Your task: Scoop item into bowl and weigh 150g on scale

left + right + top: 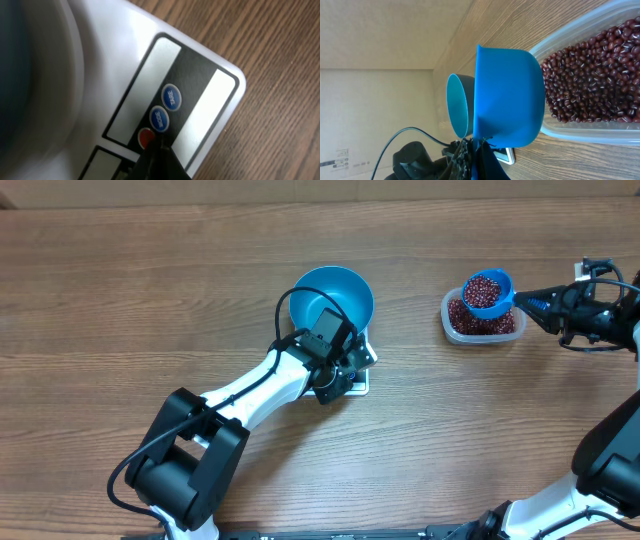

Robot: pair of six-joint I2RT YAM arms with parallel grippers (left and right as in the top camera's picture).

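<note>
The teal bowl [335, 295] sits on the white scale [357, 388]. My left gripper [342, 375] is shut, its tip [162, 148] resting on the scale's button panel [200, 75] at the red button [145, 137]. Nothing is held in it. The bowl's wall [20, 75] blurs the left of that view. My right gripper [532, 302] is shut on the handle of a small blue scoop [487, 292] heaped with dark red beans. The scoop [507, 95] hangs over the clear tub [590, 132] of beans [592, 80]. In the right wrist view the bowl [457, 105] lies beyond the scoop.
The clear tub [483, 325] stands at the right, well apart from the bowl. Blue buttons marked TARE [171, 96] and MODE [159, 119] lie beside the red one. My left arm [250, 390] stretches from the near left edge to the scale. Bare wood table surrounds everything.
</note>
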